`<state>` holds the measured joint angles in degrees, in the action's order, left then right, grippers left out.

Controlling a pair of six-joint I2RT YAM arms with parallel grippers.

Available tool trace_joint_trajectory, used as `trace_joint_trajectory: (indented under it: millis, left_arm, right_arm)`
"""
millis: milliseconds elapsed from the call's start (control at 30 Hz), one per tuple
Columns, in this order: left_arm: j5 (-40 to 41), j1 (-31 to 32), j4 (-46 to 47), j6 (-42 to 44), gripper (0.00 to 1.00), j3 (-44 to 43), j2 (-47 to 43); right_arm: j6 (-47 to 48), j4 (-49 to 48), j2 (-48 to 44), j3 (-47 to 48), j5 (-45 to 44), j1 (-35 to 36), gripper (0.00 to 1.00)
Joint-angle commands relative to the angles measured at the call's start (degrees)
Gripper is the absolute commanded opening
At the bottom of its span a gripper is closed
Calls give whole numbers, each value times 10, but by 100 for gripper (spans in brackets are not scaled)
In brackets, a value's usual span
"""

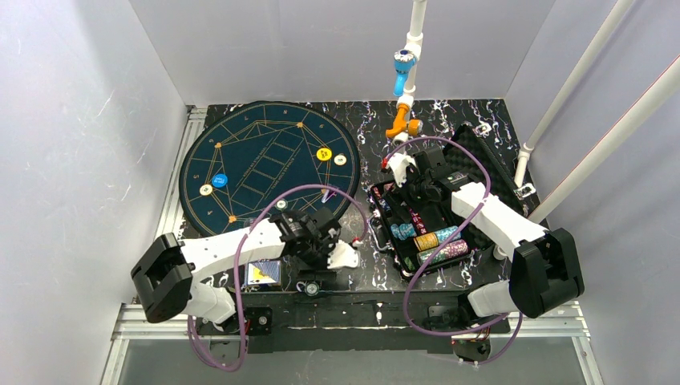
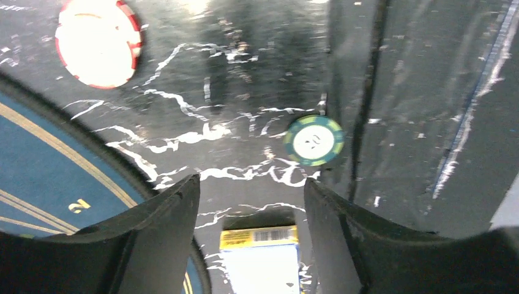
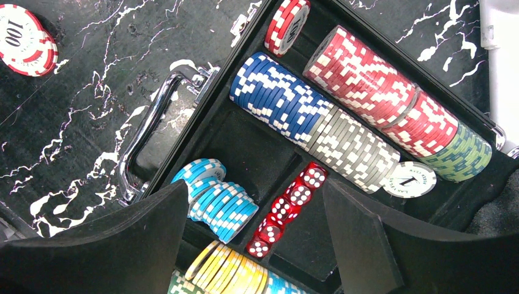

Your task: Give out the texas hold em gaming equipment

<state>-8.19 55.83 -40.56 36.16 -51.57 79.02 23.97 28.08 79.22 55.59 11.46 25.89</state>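
At the left gripper [image 2: 251, 184]: black fingers spread wide, nothing between them. Just ahead of the finger on the wrist view's right, flat on the black marbled tabletop [image 2: 428, 92], a green-edged round poker chip [image 2: 314, 141]. Farther ahead on the other side, a red-and-white round chip [image 2: 98, 41]. Under the gap, a yellow-and-white box with a barcode [image 2: 260, 257].

At the right gripper [image 3: 254, 187]: parted wide too, empty, over the open black foam-lined case [image 3: 251, 147]. Between the fingertips, below, a row of red dice [image 3: 287, 208]; beside one finger, light-blue chips [image 3: 214, 199]; ahead, a dark-blue chip row [image 3: 278, 98] and a red chip row [image 3: 379, 92].
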Motion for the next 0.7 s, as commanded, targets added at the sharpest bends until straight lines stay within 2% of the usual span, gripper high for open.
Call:
trace_joint_trajectory:
  millis: [0, 167, 267, 667]
  left_arm:
    - [-15, 32, -7, -19, 63, 33, -22]
    - [-21, 67, 11, -56, 68, 50, -20]
    - [10, 85, 34, -62, 68, 63, -14]
    - [49, 119, 58, -78, 67, 84, 5]
  right_arm:
    - [-1, -15, -6, 2, 1, -2, 88]
    - [-1, -15, -3, 2, -1, -4, 88]
    - [-2, -15, -4, 1, 0, -6, 88]
    - [-1, -14, -6, 2, 2, -9, 88]
